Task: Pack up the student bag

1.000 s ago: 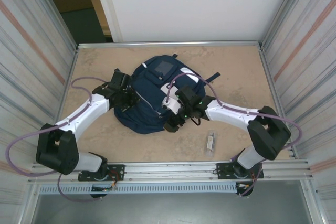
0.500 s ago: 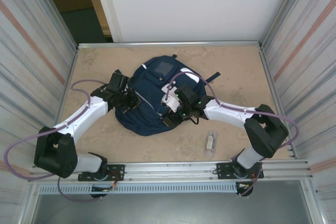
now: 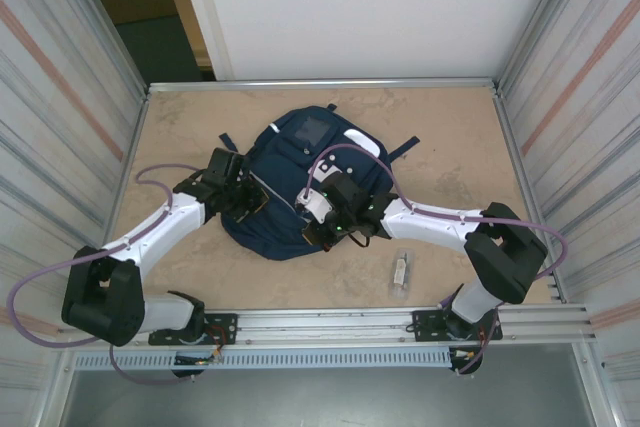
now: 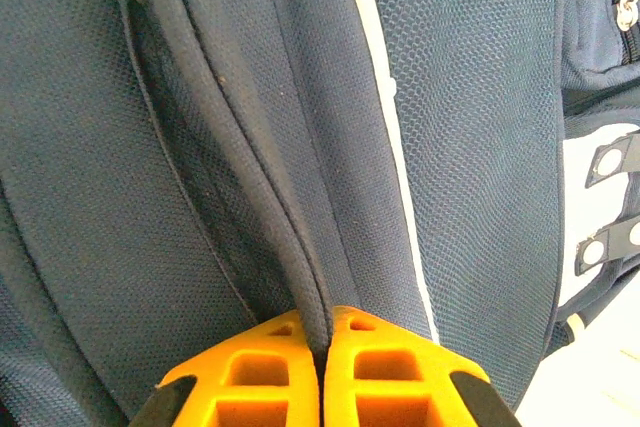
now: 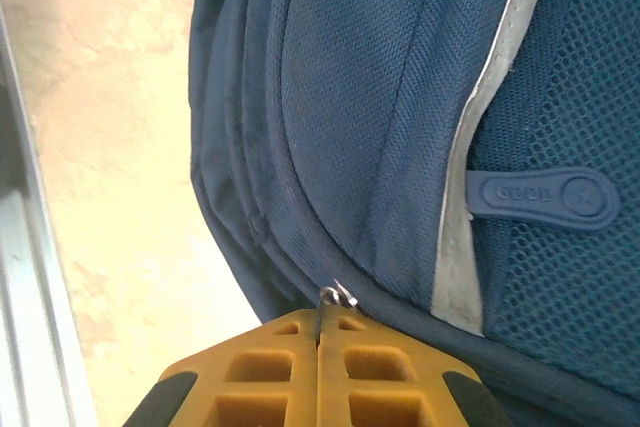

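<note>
Pinching the zipper pull (image 5: 338,296): your right gripper (image 5: 320,325) is sitting closed on that metal tab at the near rim of the student bag (image 3: 300,167). The bag is lying mid-table (image 3: 450,137), long axis running near edge to far edge, with the zip seam curving away from the jaws along its side. Your left gripper (image 4: 322,332) is clamping shut on a fabric fold at the bag's left side, so it's anchoring while the right arm is placed to pull. Versus a second ago, the right jaws were already closed and are now further left along the rim.
</note>
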Tool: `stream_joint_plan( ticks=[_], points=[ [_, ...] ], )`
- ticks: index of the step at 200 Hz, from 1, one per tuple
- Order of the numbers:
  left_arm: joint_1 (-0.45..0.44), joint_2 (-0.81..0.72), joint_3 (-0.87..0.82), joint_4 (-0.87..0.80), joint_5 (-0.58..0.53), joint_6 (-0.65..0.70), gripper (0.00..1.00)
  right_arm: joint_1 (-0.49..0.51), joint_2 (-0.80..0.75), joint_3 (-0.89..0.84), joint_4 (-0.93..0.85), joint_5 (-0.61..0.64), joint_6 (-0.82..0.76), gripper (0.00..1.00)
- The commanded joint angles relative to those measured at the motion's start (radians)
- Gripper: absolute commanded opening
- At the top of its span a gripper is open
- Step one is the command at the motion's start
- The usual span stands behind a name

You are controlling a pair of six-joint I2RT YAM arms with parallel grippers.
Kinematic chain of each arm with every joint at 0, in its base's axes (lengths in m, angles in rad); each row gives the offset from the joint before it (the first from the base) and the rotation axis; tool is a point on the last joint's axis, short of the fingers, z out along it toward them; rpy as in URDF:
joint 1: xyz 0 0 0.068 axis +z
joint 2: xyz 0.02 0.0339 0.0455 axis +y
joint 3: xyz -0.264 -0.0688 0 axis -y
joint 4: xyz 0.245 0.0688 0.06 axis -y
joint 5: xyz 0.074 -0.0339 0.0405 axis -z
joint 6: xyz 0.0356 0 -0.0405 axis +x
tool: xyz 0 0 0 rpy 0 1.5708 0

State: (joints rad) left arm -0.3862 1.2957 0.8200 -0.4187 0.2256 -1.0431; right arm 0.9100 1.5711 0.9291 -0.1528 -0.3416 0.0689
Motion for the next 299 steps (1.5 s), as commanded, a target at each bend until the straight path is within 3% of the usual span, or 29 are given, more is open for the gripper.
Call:
stream_joint_plan(
  ticks=[1, 23, 44, 78, 119, 154, 169, 206, 224, 272, 299],
  points=[
    [-0.021, -0.036, -0.022, 0.055, 0.045, -0.049, 0.0, 0.013, -0.025, 0.002, 0.039, -0.052, 0.236, 0.0],
    [-0.031, -0.031, -0.03, 0.075, 0.049, -0.059, 0.0, 0.043, 0.001, -0.025, 0.139, -0.077, 0.374, 0.0],
    [-0.037, -0.042, -0.041, 0.075, 0.046, -0.064, 0.0, 0.067, -0.03, -0.021, 0.099, 0.032, 0.331, 0.26],
    [-0.037, -0.077, -0.051, 0.052, 0.041, -0.053, 0.0, 0.066, -0.119, -0.04, -0.059, 0.259, 0.198, 0.48],
    [-0.041, -0.085, -0.058, 0.063, 0.049, -0.061, 0.0, 0.096, -0.105, -0.069, -0.049, 0.324, 0.229, 0.56],
    [-0.06, -0.094, -0.079, 0.084, 0.035, -0.085, 0.0, 0.149, 0.0, -0.02, -0.01, 0.435, 0.335, 0.51],
    [-0.061, -0.09, -0.071, 0.08, 0.048, -0.079, 0.0, 0.176, 0.044, 0.012, -0.006, 0.526, 0.397, 0.33],
    [-0.069, -0.094, -0.076, 0.079, 0.035, -0.088, 0.0, 0.229, 0.08, 0.108, -0.072, 0.587, 0.452, 0.07],
    [-0.072, -0.094, -0.079, 0.083, 0.032, -0.089, 0.0, 0.23, 0.064, 0.121, -0.083, 0.513, 0.493, 0.0],
    [-0.095, -0.096, -0.124, 0.129, -0.003, -0.133, 0.0, 0.202, 0.135, 0.275, -0.241, 0.211, 0.685, 0.0],
    [-0.118, -0.102, -0.156, 0.16, -0.032, -0.167, 0.0, 0.199, 0.198, 0.325, -0.19, 0.087, 0.834, 0.05]
  ],
)
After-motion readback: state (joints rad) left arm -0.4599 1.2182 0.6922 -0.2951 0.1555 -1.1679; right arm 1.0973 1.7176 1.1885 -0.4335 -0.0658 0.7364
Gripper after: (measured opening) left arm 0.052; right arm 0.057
